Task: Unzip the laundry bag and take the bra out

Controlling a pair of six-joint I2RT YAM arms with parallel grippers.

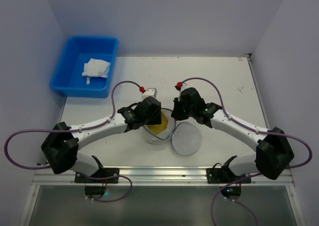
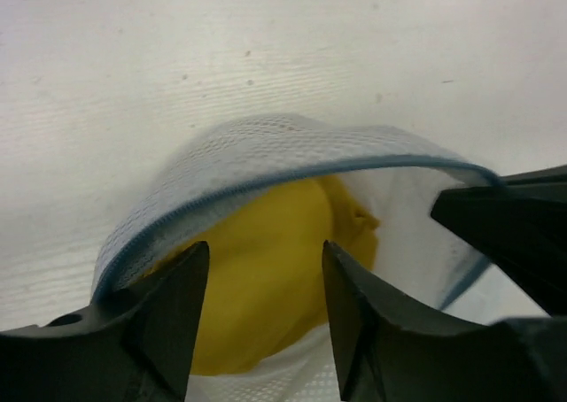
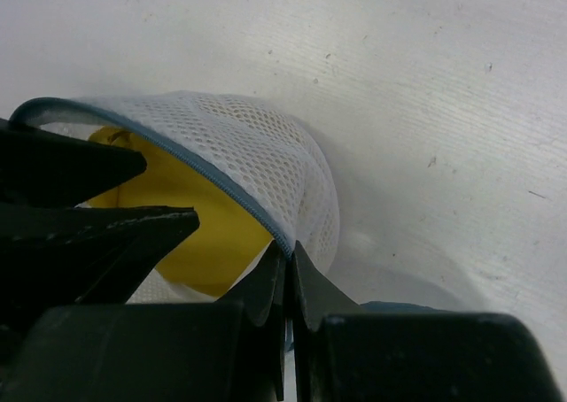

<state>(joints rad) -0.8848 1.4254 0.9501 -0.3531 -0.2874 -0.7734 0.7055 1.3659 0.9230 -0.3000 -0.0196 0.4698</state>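
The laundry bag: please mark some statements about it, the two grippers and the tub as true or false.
1. The laundry bag is zipped shut. False: it is open, and its round flap lies beside it.
2. A yellow bra is inside the bag. True.
3. The right gripper pinches the bag's zip edge. True.
4. The left gripper is shut on the bra. False: its jaws stand open.
5. The blue tub holds nothing. False: a white cloth lies in it.
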